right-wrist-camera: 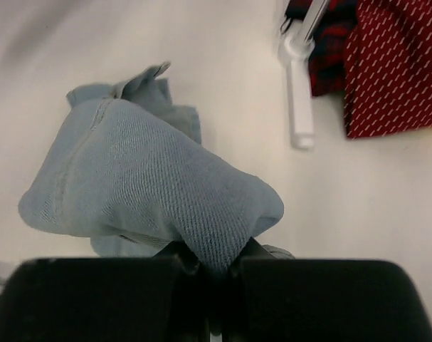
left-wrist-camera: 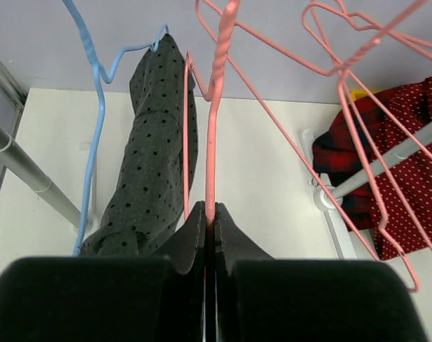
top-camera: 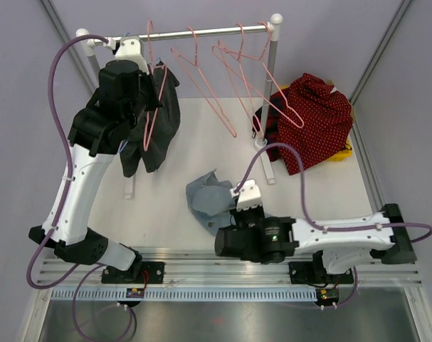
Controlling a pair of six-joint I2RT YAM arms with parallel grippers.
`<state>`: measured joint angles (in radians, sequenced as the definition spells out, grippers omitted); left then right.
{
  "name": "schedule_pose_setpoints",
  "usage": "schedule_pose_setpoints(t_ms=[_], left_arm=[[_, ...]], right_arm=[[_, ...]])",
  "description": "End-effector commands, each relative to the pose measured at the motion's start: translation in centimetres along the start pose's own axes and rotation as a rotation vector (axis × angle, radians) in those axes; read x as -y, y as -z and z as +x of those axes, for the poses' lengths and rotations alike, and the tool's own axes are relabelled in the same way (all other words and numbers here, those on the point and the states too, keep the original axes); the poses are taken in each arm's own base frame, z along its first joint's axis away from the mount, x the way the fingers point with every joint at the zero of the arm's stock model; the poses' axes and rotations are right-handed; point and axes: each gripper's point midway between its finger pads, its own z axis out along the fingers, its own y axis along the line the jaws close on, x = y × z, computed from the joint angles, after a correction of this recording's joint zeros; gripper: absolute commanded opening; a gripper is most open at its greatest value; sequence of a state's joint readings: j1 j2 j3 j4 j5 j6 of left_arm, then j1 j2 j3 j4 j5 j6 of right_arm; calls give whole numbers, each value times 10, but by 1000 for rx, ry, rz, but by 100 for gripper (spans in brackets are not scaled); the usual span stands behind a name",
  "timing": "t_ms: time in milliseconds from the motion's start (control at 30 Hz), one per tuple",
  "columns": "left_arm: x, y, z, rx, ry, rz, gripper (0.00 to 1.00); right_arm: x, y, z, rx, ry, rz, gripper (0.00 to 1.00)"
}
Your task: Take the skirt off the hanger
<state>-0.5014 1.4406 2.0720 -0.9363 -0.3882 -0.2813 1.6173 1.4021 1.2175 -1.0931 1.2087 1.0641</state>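
We see the light blue denim skirt (right-wrist-camera: 144, 178) off every hanger, held crumpled above the white table (top-camera: 329, 192) in front of the right arm. The right gripper (right-wrist-camera: 214, 267) is clenched on one bunched fold of it. From that pinched fold the cloth rises in a ridge and spreads away from the fingers, so its long axis runs from the gripper out toward the left and the far side. A stitched seam shows along its left edge and a loose flap points away at the far end.

The left gripper (left-wrist-camera: 210, 214) is raised up by the metal rail (top-camera: 201, 32), its jaws pressed tight on the thin pink wire hanger (left-wrist-camera: 211, 142). The pinched wire runs straight up from the fingers to a twisted neck.

Just left of it, a dark grey dotted garment (left-wrist-camera: 155, 149) hangs long-side down from a light blue wire hanger (left-wrist-camera: 95, 142). More bare pink wire hangers (top-camera: 208, 92) slant along the rail to the right.

A red cloth with white dots (top-camera: 315, 117) is heaped by the rail's right post, well apart from the skirt
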Motion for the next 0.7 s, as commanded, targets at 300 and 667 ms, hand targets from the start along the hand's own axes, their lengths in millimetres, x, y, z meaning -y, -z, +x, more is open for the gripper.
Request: schedule_pose_setpoints(t_ms=[300,667], left_arm=[[22,-45,-2,29,57,89,0],[28,-62,29,-35,76,149,0]], right_arm=[[175,-5,-180,356,12,161,0],[294,-77,-289,422,-90,436,0]])
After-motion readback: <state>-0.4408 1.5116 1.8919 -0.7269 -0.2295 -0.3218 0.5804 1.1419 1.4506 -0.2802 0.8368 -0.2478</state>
